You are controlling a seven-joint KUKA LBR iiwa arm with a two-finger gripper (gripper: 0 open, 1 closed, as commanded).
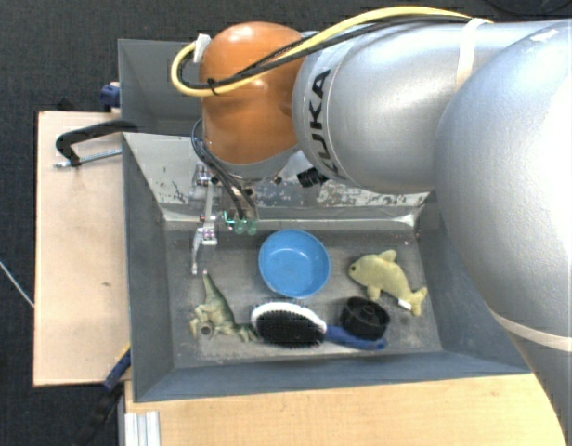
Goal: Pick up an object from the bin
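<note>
Grey bin point(147, 277), gripper point(204, 247) at left near green toy dinosaur point(216, 316), whether open unclear

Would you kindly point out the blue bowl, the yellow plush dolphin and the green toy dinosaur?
blue bowl point(293, 266): camera view, inside bottom.
yellow plush dolphin point(379, 272): camera view, its body.
green toy dinosaur point(217, 316): camera view, its body.

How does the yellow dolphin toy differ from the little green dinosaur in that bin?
The dolphin is pale yellow and plump; the dinosaur is olive green and spindly, with a long neck. The dolphin lies at the right of the bin, the dinosaur at its left, nearer the gripper. Both are animal toys.
</note>
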